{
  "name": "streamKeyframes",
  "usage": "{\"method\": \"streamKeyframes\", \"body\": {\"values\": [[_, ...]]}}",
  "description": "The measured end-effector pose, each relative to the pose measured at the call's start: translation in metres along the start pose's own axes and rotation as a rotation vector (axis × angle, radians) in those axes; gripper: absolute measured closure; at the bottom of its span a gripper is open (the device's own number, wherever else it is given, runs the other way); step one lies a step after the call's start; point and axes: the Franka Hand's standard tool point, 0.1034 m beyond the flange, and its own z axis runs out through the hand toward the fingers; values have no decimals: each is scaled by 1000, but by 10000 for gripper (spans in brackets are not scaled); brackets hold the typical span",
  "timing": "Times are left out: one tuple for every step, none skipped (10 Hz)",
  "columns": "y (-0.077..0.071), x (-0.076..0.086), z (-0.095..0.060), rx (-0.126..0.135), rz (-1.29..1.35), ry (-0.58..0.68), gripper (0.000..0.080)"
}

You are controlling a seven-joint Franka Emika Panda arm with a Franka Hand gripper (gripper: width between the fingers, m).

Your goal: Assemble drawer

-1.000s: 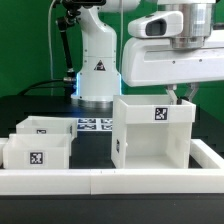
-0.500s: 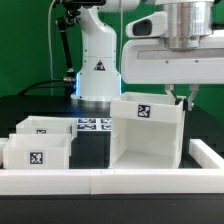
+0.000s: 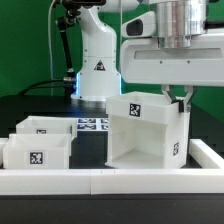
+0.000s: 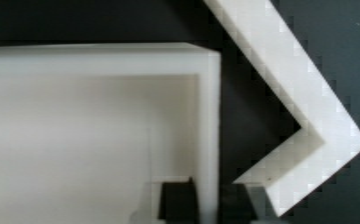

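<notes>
Where the black table (image 3: 90, 150) spreads across the lower half of the exterior view, the white arm (image 3: 97, 60) stands at its far edge. The arm's bulky wrist section reaches over to the exterior view's right. Below that wrist sits the housing (image 3: 145, 140), the drawer's tall hollow box. It rests on the table near the right end, tilted so that its top edge slopes, and a square tag shows on its upper wall. A long low white rail (image 3: 100, 182) borders the table along the front and turns up the right side, close to the housing's base. At the exterior view's left, well apart from the housing, the front tray (image 3: 38, 155) and the rear tray (image 3: 45, 126) sit one behind the other, open tops up. The marker board (image 3: 95, 125) lies flat behind them, by the arm's foot. The gripper (image 3: 182, 100) comes down on the housing's upper right edge. In the wrist view the gripper (image 4: 212, 200) has its dark fingers (image 4: 177, 200) on either side of the housing (image 4: 88, 130) wall, pinching it, with the rail (image 4: 292, 90) bending past just beside.
</notes>
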Motion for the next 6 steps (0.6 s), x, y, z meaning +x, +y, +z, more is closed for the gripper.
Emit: {"method": "streamKeyframes", "body": {"values": [[-1,-1,0,2,56,-3,762],[-2,-2,1,6,107,-9,762],[-4,0,1,16,184,-16,762],[-8,5,1,26,263,-20,762],[-11,9,1,32,317,-20,762],[-10,14,0,40,340,-23,762]]}}
